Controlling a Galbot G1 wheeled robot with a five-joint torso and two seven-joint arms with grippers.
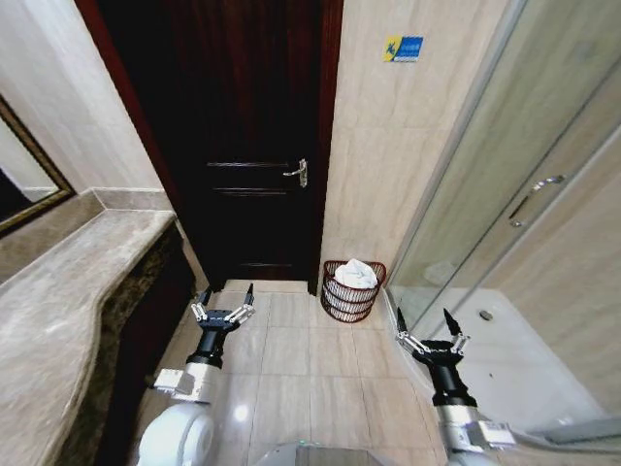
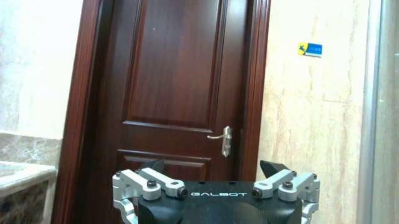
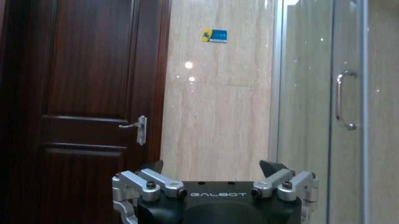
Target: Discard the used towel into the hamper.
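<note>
Both grippers empty, fingers spread: left gripper (image 1: 225,296), right gripper (image 1: 427,322).
Soft, light towel (image 1: 356,273) lies in hamper (image 1: 349,296) at 12 o'clock; pinch a top fold.

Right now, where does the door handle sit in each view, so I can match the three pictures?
Head view: the door handle is on the dark door's right edge, up and left of the hamper.
Left wrist view: the handle is right of centre, above the open left claw.
Right wrist view: the handle is left of centre, above the open right claw.
Shared landmark: the blue wall sticker.
</note>
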